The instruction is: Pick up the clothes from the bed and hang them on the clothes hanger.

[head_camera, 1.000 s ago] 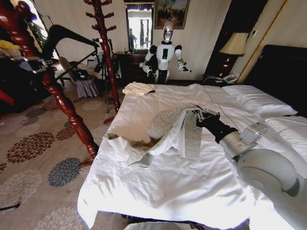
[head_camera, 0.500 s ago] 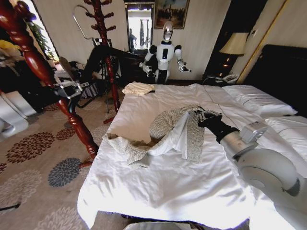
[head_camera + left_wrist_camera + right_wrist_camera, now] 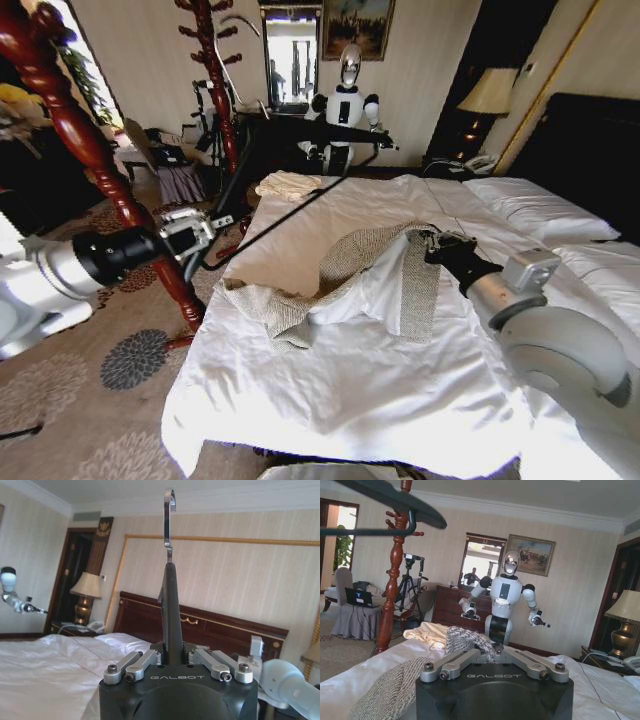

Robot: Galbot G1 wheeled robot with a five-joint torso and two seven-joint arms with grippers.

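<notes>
The clothes, a grey-beige tweed jacket (image 3: 350, 265) with white lining, lie rumpled on the bed (image 3: 340, 400). My right gripper (image 3: 440, 243) is shut on a fold of the jacket and holds that part raised; the right wrist view shows the tweed (image 3: 467, 640) pinched at the right gripper (image 3: 487, 652). My left gripper (image 3: 205, 232), left of the bed over the carpet, is shut on one end of the black clothes hanger (image 3: 300, 128). The hanger reaches up and right above the bed's far corner. It stands edge-on in the left gripper (image 3: 171, 655), as the hanger (image 3: 171, 605) with its silver hook (image 3: 170, 510) uppermost.
A red-brown coat stand (image 3: 95, 160) rises by the bed's left side, and a second one (image 3: 220, 90) stands farther back. A cream folded cloth (image 3: 288, 184) lies on the far corner. Another robot (image 3: 345, 110), a tripod and a lamp (image 3: 490, 92) line the back wall.
My left arm has swung the hanger from the far left toward the bed, so it now reaches over the far corner. The right gripper has drawn the jacket fold slightly to the right.
</notes>
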